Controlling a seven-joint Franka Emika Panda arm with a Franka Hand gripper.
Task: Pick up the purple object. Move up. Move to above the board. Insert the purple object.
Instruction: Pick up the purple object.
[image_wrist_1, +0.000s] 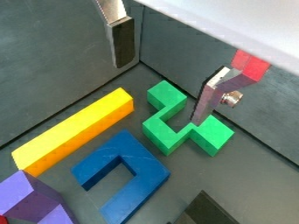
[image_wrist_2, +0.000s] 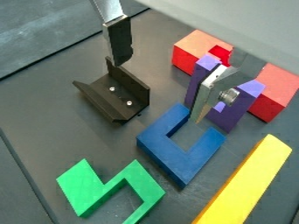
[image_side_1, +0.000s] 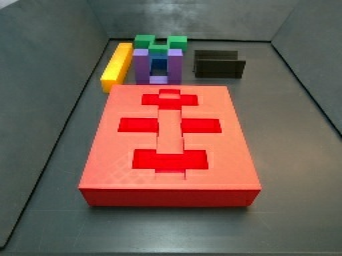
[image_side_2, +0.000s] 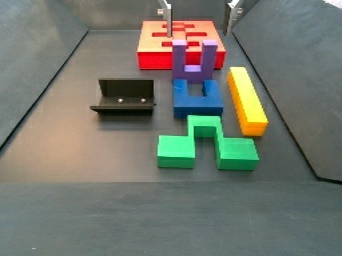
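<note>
The purple object (image_side_2: 189, 60) stands upright, prongs up, between the red board (image_side_2: 150, 40) and a blue block (image_side_2: 198, 98). It also shows in a side view (image_side_1: 159, 65) and in both wrist views (image_wrist_2: 208, 70) (image_wrist_1: 24, 203). The board (image_side_1: 107, 150) lies flat with brighter red slots on top. My gripper (image_wrist_2: 160, 87) is open and empty, held above the pieces; it also shows in a wrist view (image_wrist_1: 162, 87). One finger (image_wrist_2: 212, 90) shows in front of the purple object, the other finger (image_wrist_2: 118, 39) above the fixture. Nothing is between them.
The dark fixture (image_side_2: 123, 97) stands to one side of the blue arch block (image_wrist_2: 181, 144). A green notched block (image_side_2: 203, 143) and a yellow bar (image_side_2: 246, 98) lie close by. Grey walls (image_side_1: 54, 120) ring the floor.
</note>
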